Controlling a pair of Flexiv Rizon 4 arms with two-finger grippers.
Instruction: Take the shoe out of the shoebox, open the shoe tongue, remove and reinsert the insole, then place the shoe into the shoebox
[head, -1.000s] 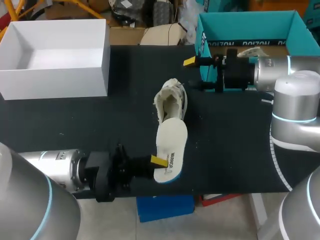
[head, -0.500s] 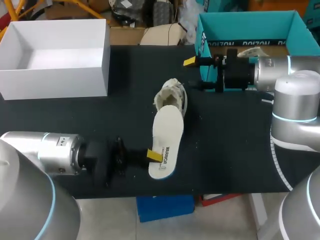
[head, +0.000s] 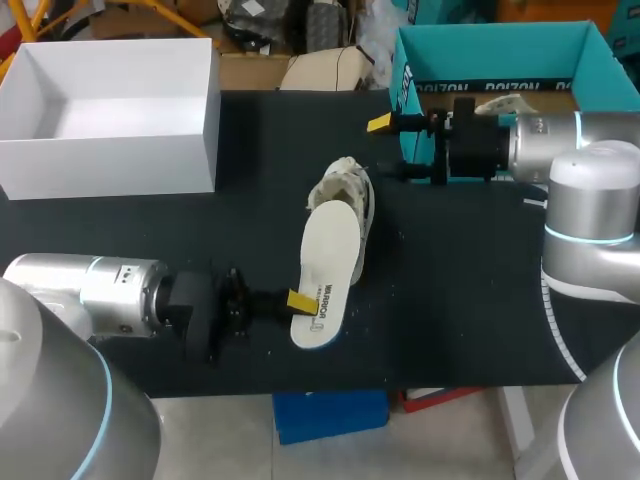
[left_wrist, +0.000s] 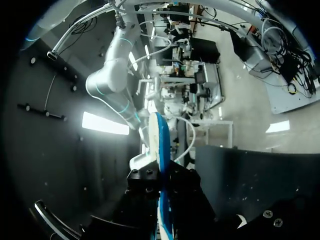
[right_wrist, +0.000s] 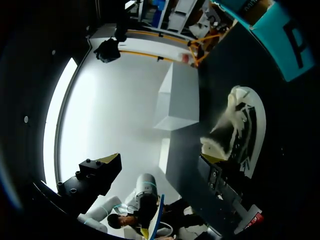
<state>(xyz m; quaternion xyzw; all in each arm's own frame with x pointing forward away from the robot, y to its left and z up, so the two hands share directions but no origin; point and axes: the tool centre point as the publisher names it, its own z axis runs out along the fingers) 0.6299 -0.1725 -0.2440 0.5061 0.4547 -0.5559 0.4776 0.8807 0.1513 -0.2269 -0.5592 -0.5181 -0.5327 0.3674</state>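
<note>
From where I stand the white shoe (head: 345, 190) stands upright on its sole at the middle of the dark worktop (head: 460, 290), its mouth facing up. The pale insole (head: 328, 275) is wholly out of that mouth, held in the air above it, toe end over the opening and heel end well clear of the shoe. The left gripper (head: 300, 302) comes in from 8 o'clock, its jaws closed on the insole's heel edge. In the left wrist view the insole stands edge-on between them. The right gripper (head: 385, 147) hangs at 1 o'clock from the shoe, jaws apart and holding nothing, just in front of the teal shoebox (head: 405, 60). A white box (head: 110, 165) sits at 10 o'clock. I judge this to be the reinsertion. To do it well, the left arm should push along the shoe's length toward 12 o'clock, with the insole flat and low so the toe slides under the tongue and does not buckle. The shoe looks light and unpinned, so it may skid. The idle right arm could brace its toe end. There is dark print across the insole's heel and on the teal wall, and I leave both unread.
</note>
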